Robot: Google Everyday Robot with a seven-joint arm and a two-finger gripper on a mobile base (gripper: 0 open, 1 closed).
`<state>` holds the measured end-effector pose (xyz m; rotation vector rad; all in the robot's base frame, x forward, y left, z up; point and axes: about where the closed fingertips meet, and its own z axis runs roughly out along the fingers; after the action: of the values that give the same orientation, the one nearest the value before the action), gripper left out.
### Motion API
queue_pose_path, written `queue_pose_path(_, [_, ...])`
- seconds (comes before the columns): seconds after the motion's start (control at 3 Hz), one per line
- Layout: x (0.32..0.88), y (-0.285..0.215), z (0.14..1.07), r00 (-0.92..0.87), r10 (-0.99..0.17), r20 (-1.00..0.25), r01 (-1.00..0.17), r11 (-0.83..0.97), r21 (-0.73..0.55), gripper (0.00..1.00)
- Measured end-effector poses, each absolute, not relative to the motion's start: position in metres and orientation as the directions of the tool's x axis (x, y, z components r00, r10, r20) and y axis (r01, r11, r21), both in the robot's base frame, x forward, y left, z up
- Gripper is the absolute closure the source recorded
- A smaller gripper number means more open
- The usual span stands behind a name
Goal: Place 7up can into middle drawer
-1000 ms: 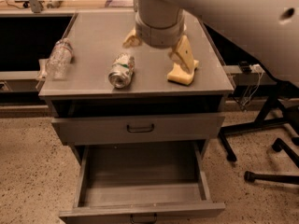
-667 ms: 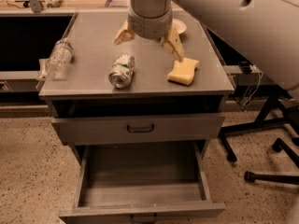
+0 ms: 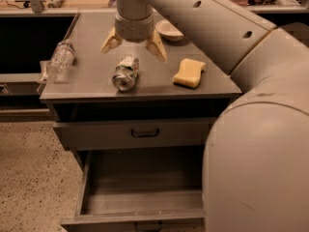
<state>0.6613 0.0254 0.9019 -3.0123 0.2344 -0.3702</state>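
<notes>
Item 1, far left: a clear plastic water bottle (image 3: 60, 60) lies on its side at the left edge of the grey cabinet top (image 3: 91, 33).

Item 2, left of centre: the 7up can (image 3: 125, 72) lies on its side on the same top, near the front edge, with its shiny round end facing the camera. It is well apart from the bottle and outside any drawer.

Item 3: the gripper (image 3: 134, 51) hangs directly above the far end of the can, pointing down. Its 2 fingers (image 3: 157, 46) are spread wide, 1 on each side of the can's line, and grasp nothing. Contact with the can cannot be confirmed.

Item 4, below the top: a closed drawer front (image 3: 96, 135) carries a black handle (image 3: 145, 132). Beneath it, the middle drawer (image 3: 140, 192) is pulled out, showing its deep tray.

Item 5, right of centre: a small bowl (image 3: 169, 30) sits toward the rear of the top, just beside the gripper's wrist. A yellow sponge (image 3: 189, 72) lies near the right front corner, apart from the can.

Item 6, far right: the robot arm (image 3: 256, 139) fills the foreground.
</notes>
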Motion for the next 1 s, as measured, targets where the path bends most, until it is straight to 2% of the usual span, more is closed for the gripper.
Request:
queue_pose_path(0.33, [0.673, 0.040, 0.877, 0.976, -0.140, 0.167, -0.124, -0.987, -0.101, 0.19])
queue_pose_path(1.0, [0.670, 0.055, 0.853, 0.988, -0.135, 0.077, -0.124, -0.984, -0.131, 0.66])
